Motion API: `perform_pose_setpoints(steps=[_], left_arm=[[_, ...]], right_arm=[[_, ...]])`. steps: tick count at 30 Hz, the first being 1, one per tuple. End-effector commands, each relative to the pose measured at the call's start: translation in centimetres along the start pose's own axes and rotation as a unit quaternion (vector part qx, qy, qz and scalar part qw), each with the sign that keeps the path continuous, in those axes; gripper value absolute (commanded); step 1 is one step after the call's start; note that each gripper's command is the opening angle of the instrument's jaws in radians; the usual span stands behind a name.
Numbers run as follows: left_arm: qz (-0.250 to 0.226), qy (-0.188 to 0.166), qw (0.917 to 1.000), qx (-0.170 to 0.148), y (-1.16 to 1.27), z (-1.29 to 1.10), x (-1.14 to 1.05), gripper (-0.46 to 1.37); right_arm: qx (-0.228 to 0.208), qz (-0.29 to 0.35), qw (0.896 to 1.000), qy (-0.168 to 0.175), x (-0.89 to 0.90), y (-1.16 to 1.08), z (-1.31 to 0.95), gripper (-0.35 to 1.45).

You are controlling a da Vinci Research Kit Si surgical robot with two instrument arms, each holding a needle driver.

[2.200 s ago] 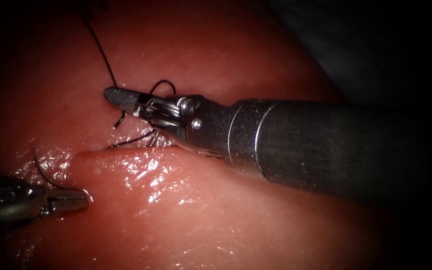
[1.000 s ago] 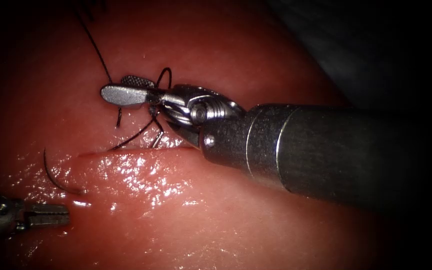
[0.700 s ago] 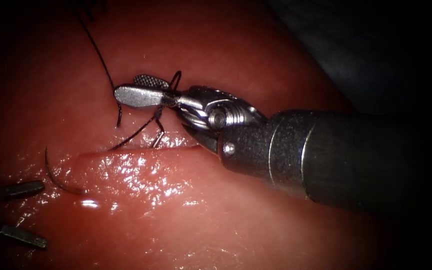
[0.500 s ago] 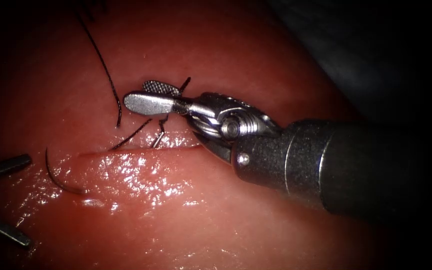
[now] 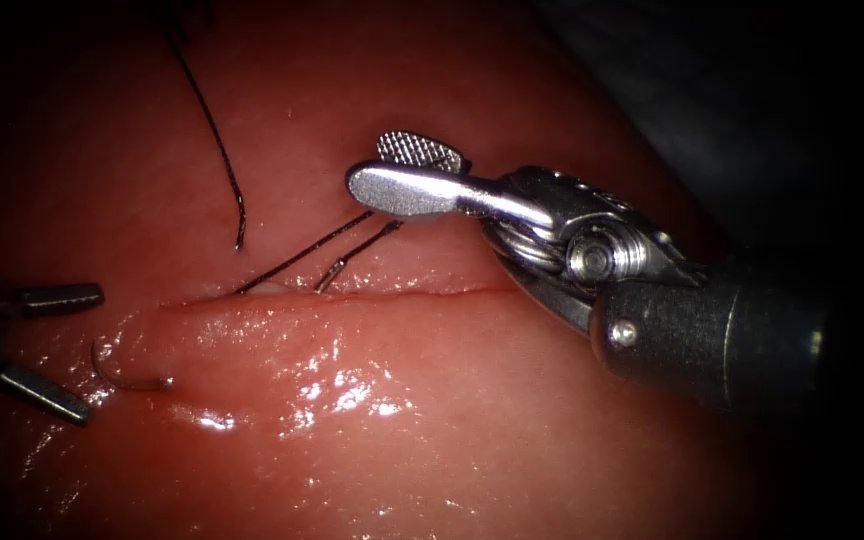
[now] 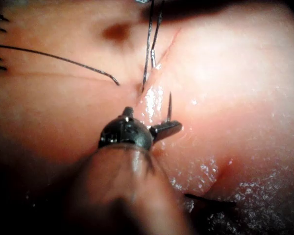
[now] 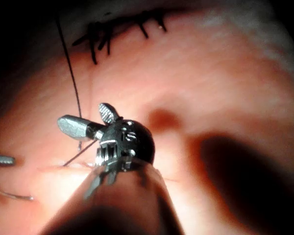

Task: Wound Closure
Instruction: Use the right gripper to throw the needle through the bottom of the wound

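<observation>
The tissue [image 5: 432, 420] has a cut [image 5: 402, 294] running across the endoscope view. At the cut's left end lies the curved needle [image 5: 112, 378], with one end sunk in the tissue just below the cut. My left tool [image 5: 94, 355] stands open with a jaw on either side of the needle's free end and holds nothing. Above the cut, my right tool [image 5: 407, 170] is open and holds nothing. Two short thread ends [image 5: 302, 255] rise from the cut toward it. A long thread [image 5: 207, 120] ends loose above the cut. The right wrist view shows my right tool [image 7: 82, 114] open.
A row of dark finished stitches [image 7: 117, 29] lies beyond my right tool. The long thread [image 6: 54, 56] and the thread ends [image 6: 149, 49] lie ahead of my left tool [image 6: 149, 122]. Wet shine covers the tissue below the cut.
My right tool has drawn back to the right, leaving the thread ends straight and free. My left tool has opened and now straddles the needle. Less of the needle's curve shows.
</observation>
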Motion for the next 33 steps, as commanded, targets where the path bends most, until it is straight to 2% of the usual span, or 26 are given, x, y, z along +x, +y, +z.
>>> perform_pose_setpoints(steps=[1,3,6,9,11,12,14,15,20,28,33], left_arm=[[0.004,0.0,0.9999,-0.011,0.0,0.01,-0.02,0.37],[0.011,0.001,0.9996,-0.025,-0.01,0.05,-0.05,0.36],[0.018,0.003,0.9992,-0.037,0.0,0.11,-0.07,0.38],[0.023,0.004,0.9985,-0.049,0.02,0.15,-0.07,0.45],[0.025,0.004,0.9982,-0.055,0.03,0.16,-0.07,0.57],[0.026,0.004,0.9979,-0.059,0.04,0.16,-0.07,0.71],[0.027,0.004,0.9977,-0.062,0.05,0.15,-0.07,0.83],[0.028,0.004,0.9975,-0.065,0.06,0.14,-0.08,0.95],[0.028,0.004,0.9974,-0.067,0.09,0.13,-0.08,1.13],[0.029,0.004,0.9974,-0.066,0.12,0.13,-0.08,1.16],[0.029,0.004,0.9974,-0.066,0.14,0.13,-0.08,1.14]], right_arm=[[0.004,0.0,1.0,0.0,-0.02,0.0,-0.01,1.35],[0.011,-0.002,1.0,-0.001,-0.06,0.0,-0.04,1.3],[0.014,-0.003,1.0,-0.001,-0.11,0.01,-0.04,1.32],[0.024,-0.005,1.0,-0.006,-0.17,0.03,-0.04,1.27],[0.029,-0.005,1.0,-0.009,-0.2,0.03,-0.03,1.27],[0.032,-0.006,0.999,-0.011,-0.23,0.04,-0.01,1.27],[0.038,-0.007,0.999,-0.015,-0.27,0.04,0.0,1.27],[0.047,-0.014,0.999,-0.019,-0.32,0.05,0.03,1.27],[0.066,-0.038,0.997,-0.03,-0.47,0.08,0.16,1.27],[0.094,-0.061,0.993,-0.044,-0.72,0.23,0.32,1.26],[0.077,-0.069,0.993,-0.064,-0.79,0.42,0.36,1.26]])
